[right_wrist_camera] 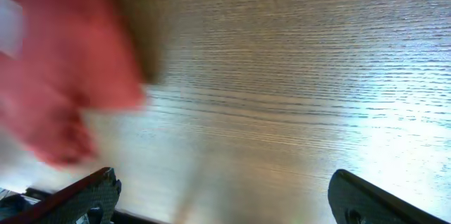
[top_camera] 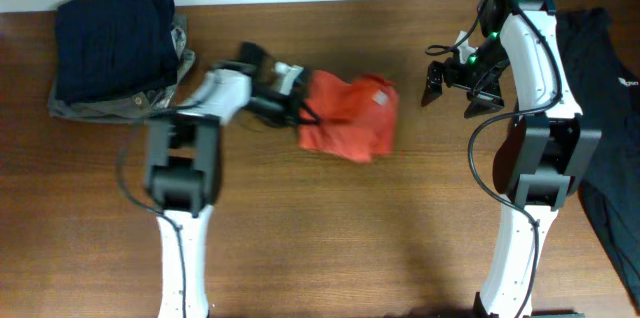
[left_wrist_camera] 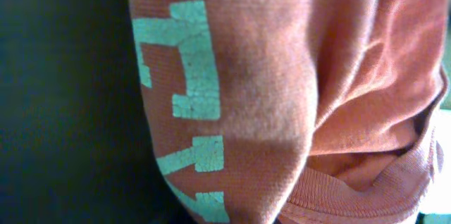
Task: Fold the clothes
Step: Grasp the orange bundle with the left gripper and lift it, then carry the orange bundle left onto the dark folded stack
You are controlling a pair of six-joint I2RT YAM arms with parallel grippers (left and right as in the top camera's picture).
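- Brown wooden table (top_camera: 400,218) fills the overhead view, with the orange-red T-shirt (top_camera: 345,118) bunched in a heap near its middle, small white tag (top_camera: 381,99) facing up.
- Left hand (top_camera: 298,108) sits at the T-shirt's left edge, closed on the cloth there.
- Right hand (top_camera: 449,98) hangs to the right of the T-shirt, apart from it, its jaws spread wide and holding nothing.
- Folded navy and grey garments (top_camera: 110,48) lie well to the left of the T-shirt; a black garment (top_camera: 605,108) lies far to its right.
- Left wrist view: the T-shirt (left_wrist_camera: 282,76) crowds the lens, mint-green cracked lettering (left_wrist_camera: 183,55) on a rounded fold and a stitched hem (left_wrist_camera: 366,189) below it. The fingers themselves are hidden.
- Right wrist view: bare table (right_wrist_camera: 282,76), the T-shirt (right_wrist_camera: 63,76) a red blur at upper left, and the right hand (right_wrist_camera: 224,178) with its two dark fingers (right_wrist_camera: 84,196) far apart, nothing between them.
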